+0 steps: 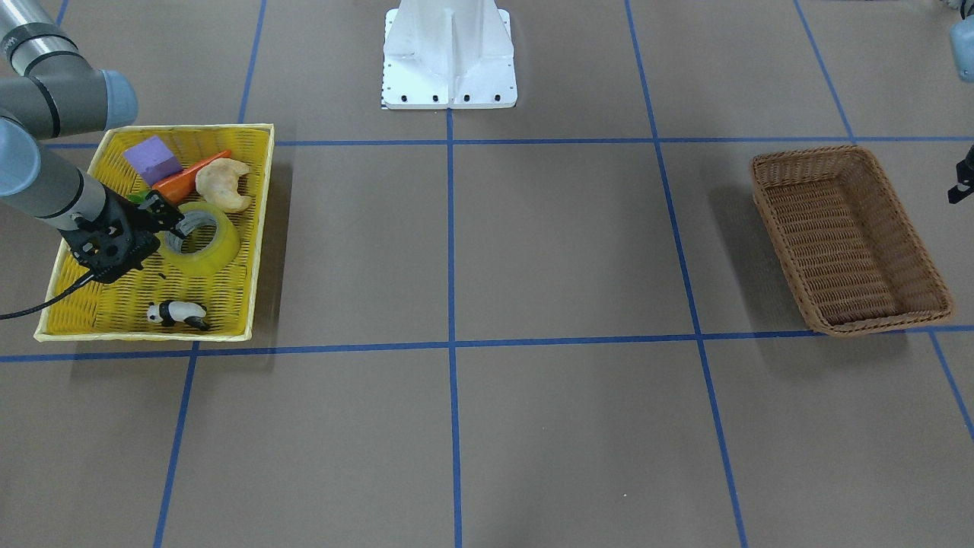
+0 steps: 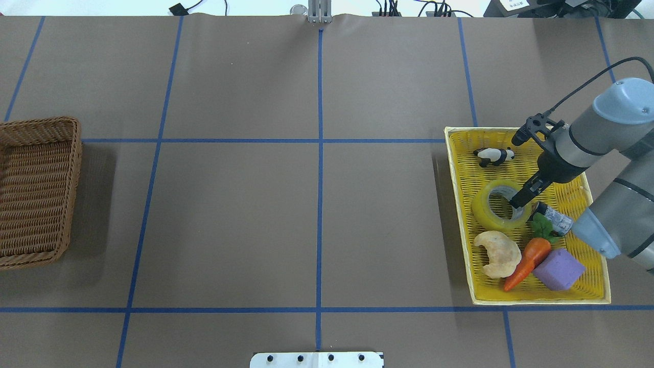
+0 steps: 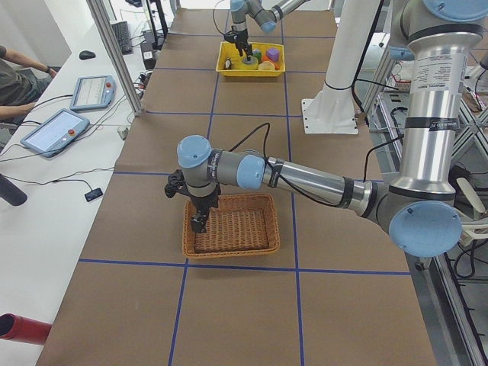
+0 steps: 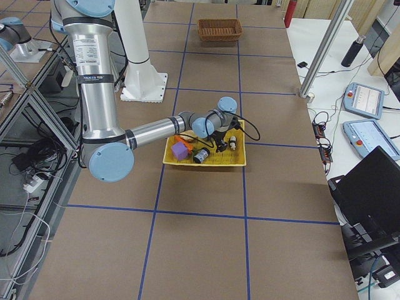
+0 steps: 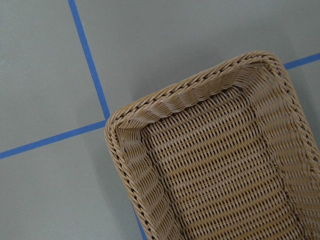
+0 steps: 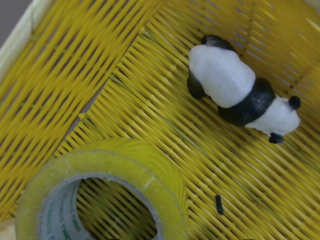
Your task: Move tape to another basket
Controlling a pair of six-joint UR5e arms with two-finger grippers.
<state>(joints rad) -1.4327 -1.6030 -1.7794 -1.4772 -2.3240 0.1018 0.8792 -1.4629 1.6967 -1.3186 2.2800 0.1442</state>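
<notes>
The yellow tape roll lies in the yellow woven tray and also shows in the overhead view and the right wrist view. My right gripper is down at the roll, one finger inside the grey core, and is closing on the roll's wall, still mostly open. The roll still rests on the tray floor. The brown wicker basket stands empty at the other end of the table. My left gripper hangs over that basket's outer rim. I cannot tell whether it is open or shut.
The tray also holds a toy panda, a croissant, a carrot, a purple block and a small silver cylinder close beside my right gripper. The white robot base stands mid-table.
</notes>
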